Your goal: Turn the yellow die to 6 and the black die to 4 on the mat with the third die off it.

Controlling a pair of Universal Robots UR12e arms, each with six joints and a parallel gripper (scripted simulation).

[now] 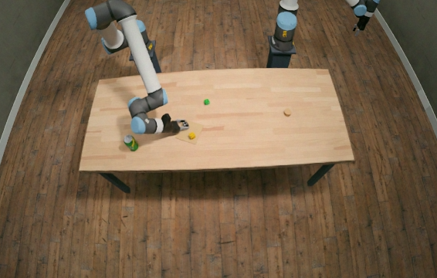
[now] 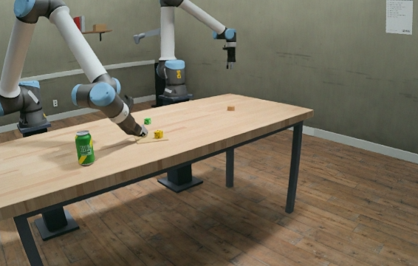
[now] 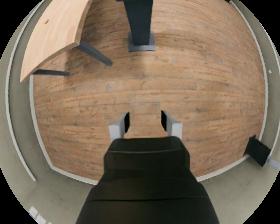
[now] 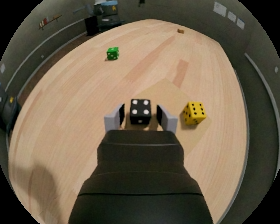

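Note:
The black die (image 4: 140, 107) is on the tan mat (image 1: 198, 129) (image 2: 152, 140) (image 4: 164, 89), its face with four pips on top and one pip on the side towards the gripper. My right gripper (image 1: 184, 124) (image 4: 140, 110) is open, with a finger on each side of this die and small gaps between. The yellow die (image 1: 191, 136) (image 2: 158, 134) (image 4: 194, 113) sits on the mat beside it, six pips on top. The green die (image 1: 207, 102) (image 2: 147, 121) (image 4: 112, 53) lies off the mat. My left gripper (image 1: 357, 30) (image 2: 230, 66) (image 3: 145, 117) is open and empty, away from the table.
A green can (image 1: 130, 143) (image 2: 84, 148) stands upright near the right arm's wrist, off the mat. A small light-brown wooden piece (image 1: 287, 112) (image 2: 230, 108) (image 4: 180, 31) lies towards the table's far end. The right forearm reaches low over the table (image 1: 242, 147).

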